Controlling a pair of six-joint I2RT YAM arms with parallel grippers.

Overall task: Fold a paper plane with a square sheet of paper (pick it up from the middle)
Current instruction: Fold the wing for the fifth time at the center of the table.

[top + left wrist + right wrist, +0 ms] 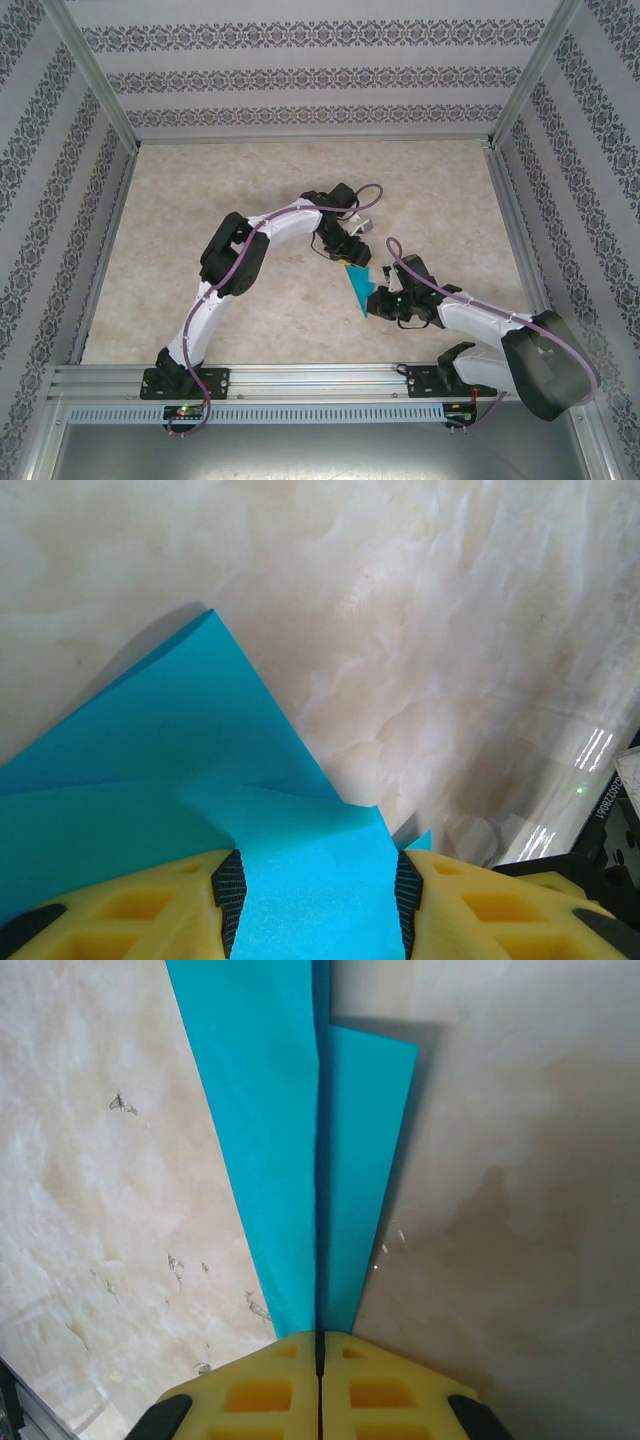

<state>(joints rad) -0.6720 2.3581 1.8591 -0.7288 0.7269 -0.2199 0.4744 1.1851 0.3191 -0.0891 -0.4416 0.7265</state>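
The teal-blue sheet of paper (358,290) is folded into a narrow pointed wedge, a paper plane shape, in the middle of the table. In the right wrist view the paper (270,1110) shows two long flaps meeting at a centre crease. My right gripper (320,1345) is shut on its narrow end, and from above the right gripper (383,298) sits at the paper's right side. My left gripper (315,900) stands with its jaws apart, a folded flap of the paper (200,740) lying between the pads. From above, the left gripper (350,258) is at the paper's far end.
The marble-patterned tabletop (200,220) has free room all round the paper. Patterned walls and metal posts (95,80) enclose it on three sides, and an aluminium rail (320,378) with both arm bases runs along the near edge.
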